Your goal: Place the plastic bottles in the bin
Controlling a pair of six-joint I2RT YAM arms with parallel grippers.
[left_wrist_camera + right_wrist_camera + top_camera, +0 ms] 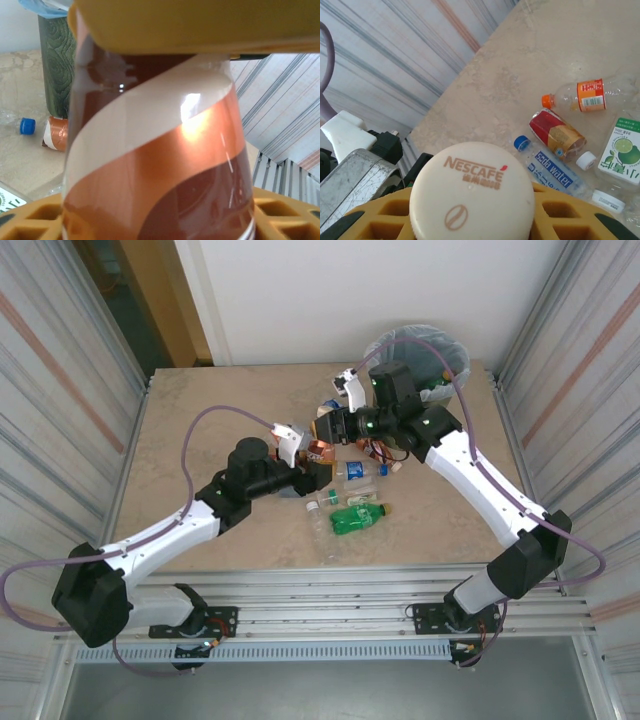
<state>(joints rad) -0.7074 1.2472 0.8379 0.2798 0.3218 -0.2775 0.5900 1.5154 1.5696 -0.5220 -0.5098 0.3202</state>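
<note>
A brown bottle [318, 449] with a copper and white label hangs above mid-table between both grippers. My left gripper [308, 462] has its yellow fingers above and below the bottle's body [150, 150]; whether they still press on it cannot be told. My right gripper [334, 427] is shut on its cream Nescafe cap [472, 192]. Loose bottles lie on the table: a green one [360, 517], a clear one [355, 472], an orange-capped one [590, 95], a red-labelled one [555, 132] and a soda water one [552, 172]. The dark green bin [462, 358] with its clear liner stands at the back right.
Striped walls close in the table on the left and right. A blue-capped clear bottle [27, 126] and a copper-labelled bottle [56, 135] lie by the foot of the bin [55, 65]. A lime-labelled bottle [622, 155] lies beside the pile.
</note>
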